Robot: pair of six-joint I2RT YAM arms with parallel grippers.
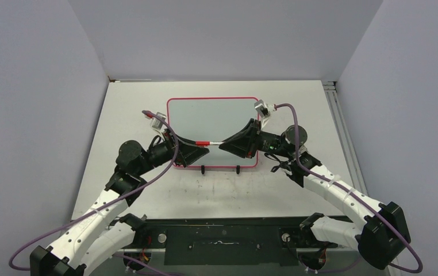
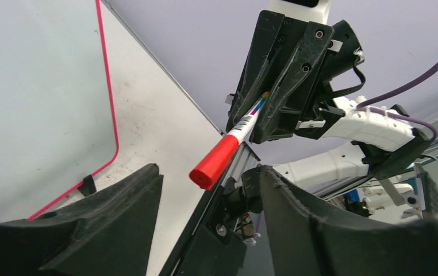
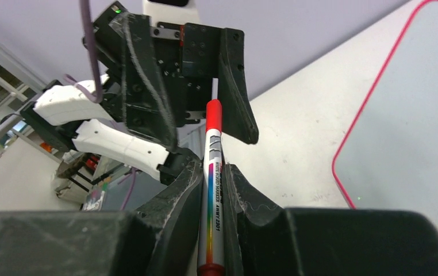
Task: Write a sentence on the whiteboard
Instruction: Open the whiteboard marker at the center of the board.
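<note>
The whiteboard (image 1: 211, 118) stands upright in the middle of the table, white with a thin pink-red frame; no sentence shows on its face. In front of it, my right gripper (image 1: 225, 145) is shut on a white marker (image 3: 212, 190) with a rainbow stripe. The marker's red cap (image 2: 214, 164) points left at my left gripper (image 1: 202, 150). That gripper (image 2: 208, 172) stands open, the cap end at the mouth of its jaws and touching neither finger. From the right wrist, the cap tip (image 3: 214, 112) reaches in between the left gripper's fingers (image 3: 237, 86).
Two small black feet (image 1: 203, 169) stick out at the board's bottom edge. An aluminium rail (image 1: 337, 121) runs along the table's right side. Grey walls close the back and both sides. Purple cables (image 1: 288, 115) loop off both wrists.
</note>
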